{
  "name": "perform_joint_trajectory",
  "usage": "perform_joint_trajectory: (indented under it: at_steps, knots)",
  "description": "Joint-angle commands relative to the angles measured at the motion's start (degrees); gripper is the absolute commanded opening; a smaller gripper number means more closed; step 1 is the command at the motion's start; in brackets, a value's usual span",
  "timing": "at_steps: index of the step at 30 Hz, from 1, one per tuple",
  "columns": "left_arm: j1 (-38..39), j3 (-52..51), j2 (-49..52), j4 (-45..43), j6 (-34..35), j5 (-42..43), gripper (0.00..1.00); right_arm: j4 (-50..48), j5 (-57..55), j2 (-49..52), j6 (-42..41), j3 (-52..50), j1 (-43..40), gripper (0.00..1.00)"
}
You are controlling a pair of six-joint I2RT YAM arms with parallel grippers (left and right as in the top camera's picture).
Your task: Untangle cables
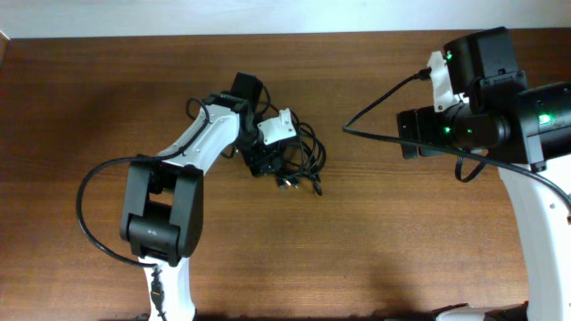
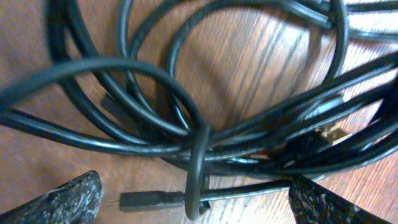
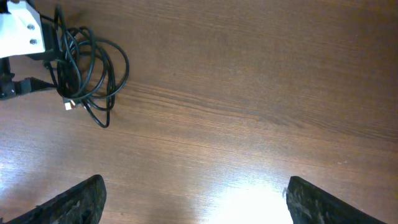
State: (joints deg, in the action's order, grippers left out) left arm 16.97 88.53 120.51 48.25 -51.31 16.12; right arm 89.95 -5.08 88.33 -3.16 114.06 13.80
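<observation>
Wood surface [image 1: 401, 259] has the cables [image 1: 312, 156] in one knotted bundle near centre, loops crossing, none separated, so approx. all work left; left end effector [image 2: 196, 199] wide open right over bundle, gripping nothing; right end effector [image 3: 193, 199] open, empty, well apart.

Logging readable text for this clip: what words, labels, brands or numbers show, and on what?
No text can be read in any view.
Cables: no print; small plug is plain black.
Left arm, right arm: no legible label; only green lights on the right.
Table: wood grain, no writing.
</observation>
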Motion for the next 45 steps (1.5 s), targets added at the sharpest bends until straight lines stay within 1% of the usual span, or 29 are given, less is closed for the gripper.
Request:
perform_joint_trajectory:
  at_steps: [1,5,10,12,15,16,19,21,25,31,35,36,39,42,44,45]
  knots:
    - [1.3,4.9,0.7,1.6,0.3,1.3,0.98,-0.2,0.0,0.5,-0.3,0.1,0.0,0.92]
    - [2.4,7.9,0.7,4.0,0.7,1.2,0.98,-0.7,0.0,0.5,-0.3,-1.0,0.0,0.92]
    - [2.6,8.0,0.9,4.6,0.6,1.0,0.97,-0.8,-0.1,0.5,-0.3,-2.1,0.0,0.92]
    - [2.6,8.0,0.9,5.4,-0.2,0.8,0.97,-0.8,-0.1,0.5,-0.3,-2.2,0.0,0.92]
    - [2.6,8.0,0.9,9.2,-4.9,0.2,1.00,-0.8,-0.1,0.5,-0.3,-2.2,0.0,0.92]
    - [2.6,8.0,0.9,11.0,-6.4,-1.2,1.00,-0.8,-0.1,0.5,-0.3,-2.2,0.0,0.92]
    - [2.6,8.0,0.9,15.3,-6.9,-7.6,1.00,-0.9,-0.1,0.5,-0.3,-2.2,0.0,0.92]
    - [2.6,8.0,0.9,16.3,-7.4,-8.0,1.00,-1.1,-0.1,0.5,-0.3,-2.2,0.0,0.92]
    - [2.7,8.0,0.9,15.8,-7.4,-7.7,1.00,-1.0,0.0,0.5,-0.3,-2.2,0.0,0.92]
    - [2.9,8.0,0.9,12.8,-7.3,-0.7,0.99,-0.9,0.0,0.5,-0.3,-2.2,0.0,0.92]
    - [2.9,8.0,0.9,12.4,-7.3,-0.1,0.99,-0.8,-0.1,0.5,-0.3,-2.2,0.0,0.92]
    - [2.9,8.0,0.9,12.5,-7.3,-0.4,0.96,-0.8,0.0,0.5,-0.3,-2.2,0.0,0.92]
    - [2.9,8.0,0.9,12.5,-7.3,-0.4,0.96,-0.8,0.0,0.5,-0.3,-2.2,0.0,0.92]
    - [2.9,8.0,1.2,12.4,-7.3,-0.4,0.92,-0.8,0.0,0.5,-0.3,-2.2,0.0,0.92]
    - [2.9,8.0,1.8,12.2,-7.3,-0.2,0.85,-0.8,0.0,0.5,-0.3,-2.2,0.0,0.92]
    - [2.9,8.0,2.2,12.0,-7.3,-0.2,0.86,-0.8,0.0,0.5,-0.3,-2.2,0.0,0.92]
